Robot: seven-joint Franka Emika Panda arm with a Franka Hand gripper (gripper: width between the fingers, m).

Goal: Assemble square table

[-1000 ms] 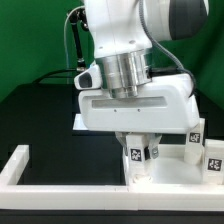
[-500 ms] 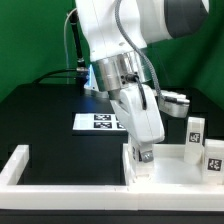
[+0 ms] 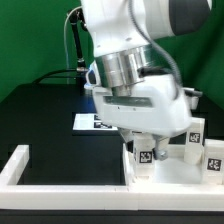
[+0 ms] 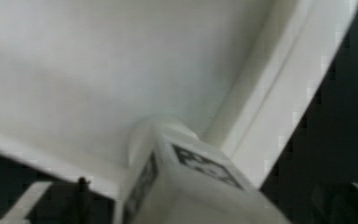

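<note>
Since half-second-earlier frame: wrist has swung partly back over square table (image 3: 160, 168) at table's near edge. Gripper (image 3: 147, 152) straddles upright leg block (image 3: 146, 155) on slab; long axis vertical, directly between fingers. Grip state: opening.

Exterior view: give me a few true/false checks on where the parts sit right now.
1. The gripper is over the tabletop. True.
2. A leg stands upright under the gripper. True.
3. The marker board lies on top of the tabletop. False: it lies flat on the black table, behind the tabletop.
4. No legs stand at the exterior view's right. False: two tagged legs stand there.
5. A white border bar runs along the front. True.
</note>
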